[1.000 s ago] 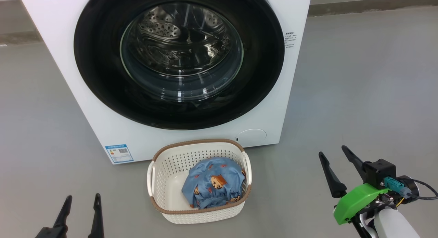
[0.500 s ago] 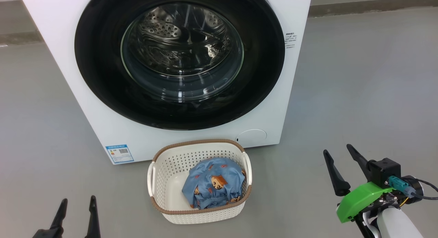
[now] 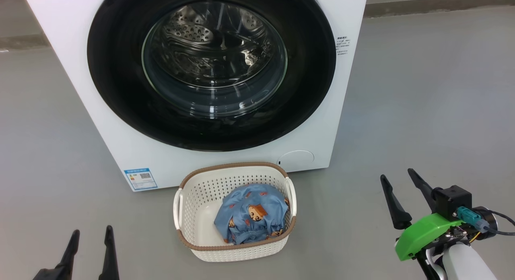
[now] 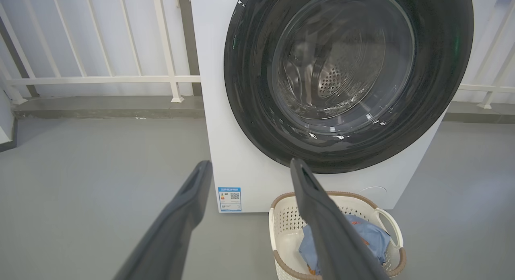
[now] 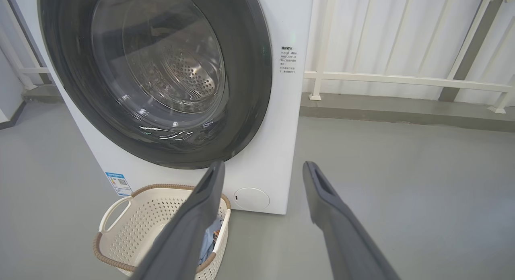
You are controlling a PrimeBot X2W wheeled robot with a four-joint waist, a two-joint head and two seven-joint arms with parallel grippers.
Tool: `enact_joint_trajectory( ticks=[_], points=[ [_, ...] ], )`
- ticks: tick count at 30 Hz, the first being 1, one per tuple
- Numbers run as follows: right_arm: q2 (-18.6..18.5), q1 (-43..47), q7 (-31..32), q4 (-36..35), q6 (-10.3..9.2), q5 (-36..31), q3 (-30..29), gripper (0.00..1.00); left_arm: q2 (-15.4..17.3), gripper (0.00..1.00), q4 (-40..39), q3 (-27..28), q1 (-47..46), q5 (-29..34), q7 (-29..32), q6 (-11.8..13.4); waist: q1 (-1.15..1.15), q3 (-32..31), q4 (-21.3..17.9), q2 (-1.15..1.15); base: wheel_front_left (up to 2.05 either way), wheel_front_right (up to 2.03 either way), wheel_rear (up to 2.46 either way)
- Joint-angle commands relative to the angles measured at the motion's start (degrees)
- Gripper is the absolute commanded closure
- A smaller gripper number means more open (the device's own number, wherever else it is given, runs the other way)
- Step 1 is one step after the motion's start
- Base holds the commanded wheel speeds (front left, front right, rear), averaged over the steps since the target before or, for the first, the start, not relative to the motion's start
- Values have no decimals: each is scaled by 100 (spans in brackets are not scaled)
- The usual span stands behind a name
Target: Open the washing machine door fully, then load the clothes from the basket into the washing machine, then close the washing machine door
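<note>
The white washing machine (image 3: 60, 66) (image 4: 241, 167) (image 5: 281, 123) stands ahead with its round black-rimmed washing machine door (image 3: 116, 91) (image 4: 249, 103) (image 5: 249, 91) shut flat against the front. On the floor in front of it sits the cream basket (image 3: 193, 207) (image 4: 287, 221) (image 5: 141, 219), holding the blue bear-print clothes (image 3: 251, 213) (image 4: 370, 237) (image 5: 207, 239). My left gripper (image 3: 91, 232) (image 4: 249, 165) is open and empty, low and left of the basket. My right gripper (image 3: 397, 175) (image 5: 263, 165) is open and empty, right of the basket.
Grey floor (image 3: 422, 111) spreads wide on both sides of the machine. A white railing (image 4: 100, 77) (image 5: 402, 79) and a low grey kerb (image 5: 402, 111) run behind it. A blue energy sticker (image 3: 140, 178) and a round cap (image 3: 295, 159) sit low on the machine's front.
My left gripper has shifted slightly left in the head view and the right gripper has shifted a little right. The machine, basket and clothes have stayed put.
</note>
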Motion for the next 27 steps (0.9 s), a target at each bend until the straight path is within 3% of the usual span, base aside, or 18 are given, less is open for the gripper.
enact_joint_trajectory(
  ticks=[1,17,27],
  points=[
    [-23,-81,-74,-164,9,-101,85,0,97,0,-132,193,-67,-26,-70,-9,0,7,2,0,0,0,0],
    [-9,-74,-74,-254,9,-105,26,0,140,0,-75,236,-155,71,-70,-81,0,34,-15,0,3,3,-6],
    [-13,-45,-74,-289,9,-109,-19,0,122,0,-107,285,-191,124,-70,-118,0,63,23,0,67,67,-134]
  ],
)
